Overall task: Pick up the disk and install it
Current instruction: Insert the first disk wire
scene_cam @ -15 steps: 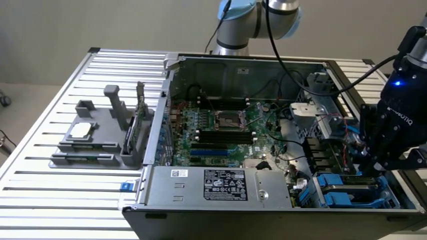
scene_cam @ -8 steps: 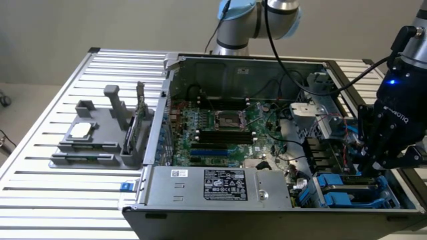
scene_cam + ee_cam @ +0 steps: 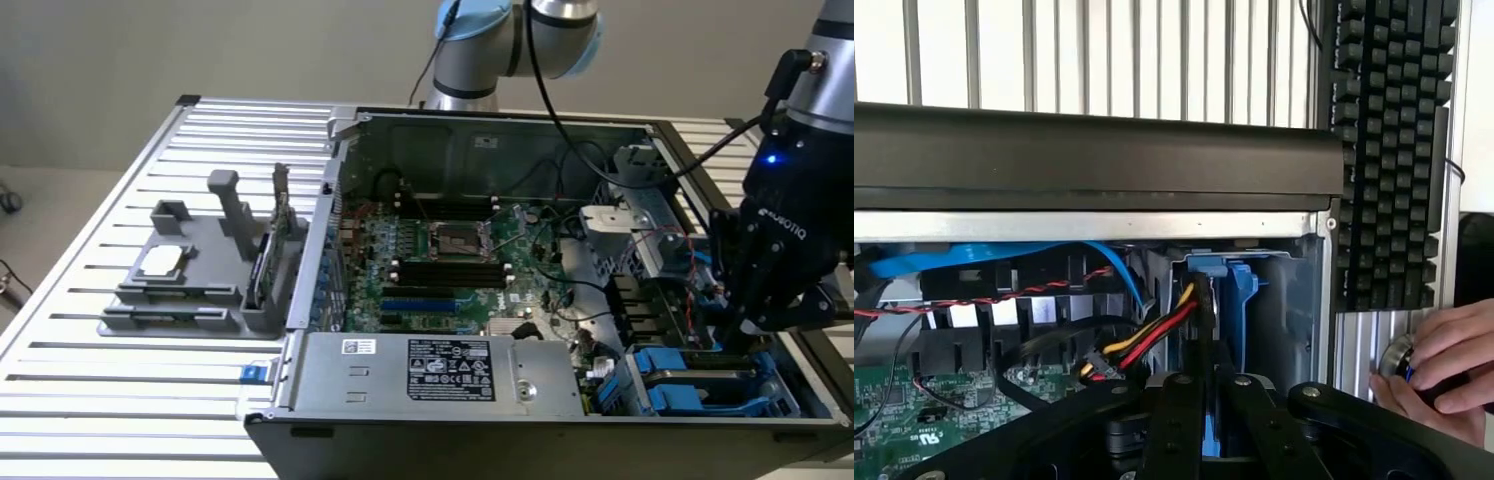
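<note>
My gripper (image 3: 742, 335) hangs over the drive bay (image 3: 701, 385) at the near corner of the open computer case, on the exterior view's right. In the wrist view the two black fingers (image 3: 1174, 420) stand close together, shut on the disk (image 3: 1203, 330). The disk is seen edge-on as a thin dark slab with a blue carrier rim. It points down into the bay slot beside a blue carrier piece (image 3: 1242, 290), close to a red, yellow and black cable bundle (image 3: 1149, 340). In the exterior view the gripper body hides the disk.
The case holds a green motherboard (image 3: 441, 250), a grey power supply box (image 3: 427, 370) and loose cables. A grey fixture (image 3: 174, 280) with a small square chip stands on the slatted table. A keyboard (image 3: 1384, 150) and a person's hand (image 3: 1444, 365) lie just outside the case wall.
</note>
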You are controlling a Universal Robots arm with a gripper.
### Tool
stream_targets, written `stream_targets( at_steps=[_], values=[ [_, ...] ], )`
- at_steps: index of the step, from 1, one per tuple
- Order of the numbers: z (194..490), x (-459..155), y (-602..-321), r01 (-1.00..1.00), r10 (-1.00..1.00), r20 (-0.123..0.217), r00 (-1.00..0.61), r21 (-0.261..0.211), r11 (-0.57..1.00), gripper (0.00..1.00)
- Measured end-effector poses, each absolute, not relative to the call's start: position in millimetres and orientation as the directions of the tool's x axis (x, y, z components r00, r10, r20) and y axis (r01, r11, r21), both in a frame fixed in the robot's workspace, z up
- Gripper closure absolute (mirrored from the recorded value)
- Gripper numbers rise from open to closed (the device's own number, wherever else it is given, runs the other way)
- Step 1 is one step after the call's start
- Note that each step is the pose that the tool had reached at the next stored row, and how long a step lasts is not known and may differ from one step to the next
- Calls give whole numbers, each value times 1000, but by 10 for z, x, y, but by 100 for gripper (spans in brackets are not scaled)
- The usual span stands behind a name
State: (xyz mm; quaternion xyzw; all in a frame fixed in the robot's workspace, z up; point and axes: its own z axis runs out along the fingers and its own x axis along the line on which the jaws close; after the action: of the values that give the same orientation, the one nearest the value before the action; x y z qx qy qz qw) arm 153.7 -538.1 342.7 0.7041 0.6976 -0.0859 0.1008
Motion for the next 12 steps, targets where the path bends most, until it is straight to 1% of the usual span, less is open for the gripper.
stream_targets(
  at_steps=[4,12],
  values=[
    [3421,1537,-5354,1000,960,-279,12,22,-6,84],
    [3420,1536,-5352,1000,959,-282,12,22,-6,84]
  ],
)
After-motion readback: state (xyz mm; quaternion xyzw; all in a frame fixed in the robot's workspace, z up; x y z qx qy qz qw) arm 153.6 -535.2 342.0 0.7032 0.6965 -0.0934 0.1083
